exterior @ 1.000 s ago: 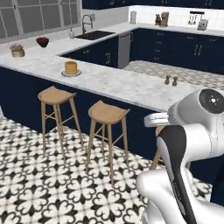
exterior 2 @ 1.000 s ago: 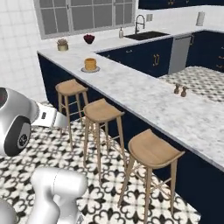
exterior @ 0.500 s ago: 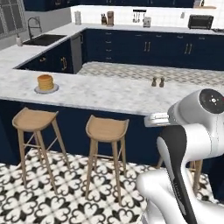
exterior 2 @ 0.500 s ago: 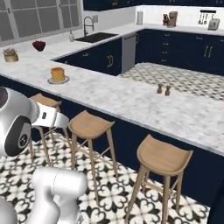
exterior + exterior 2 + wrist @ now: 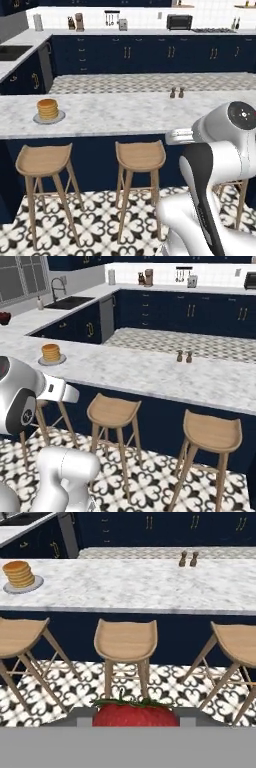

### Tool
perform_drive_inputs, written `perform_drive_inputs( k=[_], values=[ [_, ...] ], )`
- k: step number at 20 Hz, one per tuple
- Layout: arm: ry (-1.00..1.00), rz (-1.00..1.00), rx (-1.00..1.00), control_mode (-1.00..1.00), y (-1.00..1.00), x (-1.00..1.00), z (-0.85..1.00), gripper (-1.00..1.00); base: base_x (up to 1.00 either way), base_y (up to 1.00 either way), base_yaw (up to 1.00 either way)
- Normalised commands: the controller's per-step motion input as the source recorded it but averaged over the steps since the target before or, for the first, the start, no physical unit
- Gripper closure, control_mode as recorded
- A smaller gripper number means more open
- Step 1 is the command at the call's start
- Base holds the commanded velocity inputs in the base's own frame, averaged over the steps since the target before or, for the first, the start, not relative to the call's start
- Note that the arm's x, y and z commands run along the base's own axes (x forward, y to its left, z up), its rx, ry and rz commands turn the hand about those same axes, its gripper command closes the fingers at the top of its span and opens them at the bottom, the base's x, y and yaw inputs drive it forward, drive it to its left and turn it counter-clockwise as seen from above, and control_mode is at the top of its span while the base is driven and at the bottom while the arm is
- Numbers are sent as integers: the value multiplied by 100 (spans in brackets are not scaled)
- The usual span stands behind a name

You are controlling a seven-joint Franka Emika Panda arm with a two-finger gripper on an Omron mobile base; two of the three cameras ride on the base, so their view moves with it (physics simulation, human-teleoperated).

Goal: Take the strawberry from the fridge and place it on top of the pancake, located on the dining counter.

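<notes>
Strawberry pinched in the jaws, pancake stack on grey plate, dining counter

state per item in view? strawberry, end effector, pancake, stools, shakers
strawberry: held between the end effector's fingers, off the counter.
end effector: shut on the strawberry.
pancake: stacked on its plate, nothing on top.
dining counter: carries the plate and shakers.
shakers: two, upright.
stools: upright along the counter, unoccupied.
</notes>
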Motion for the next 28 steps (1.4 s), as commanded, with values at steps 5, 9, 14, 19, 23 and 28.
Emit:
perform_drive_inputs(
  k=[5, 9, 14, 19, 23, 28],
  values=[
    [0, 0, 0, 100, 0, 0, 0, 100, 10, 100, -35],
    [0, 0, 0, 100, 0, 0, 0, 100, 17, 100, -34],
    [0, 0, 0, 100, 0, 0, 0, 100, 29, 100, -30],
    [0, 0, 0, 100, 0, 0, 0, 100, 50, 100, -6],
    [0, 0, 0, 100, 0, 0, 0, 100, 49, 57, 23],
    [0, 0, 0, 100, 0, 0, 0, 100, 40, 30, 22]
  ],
)
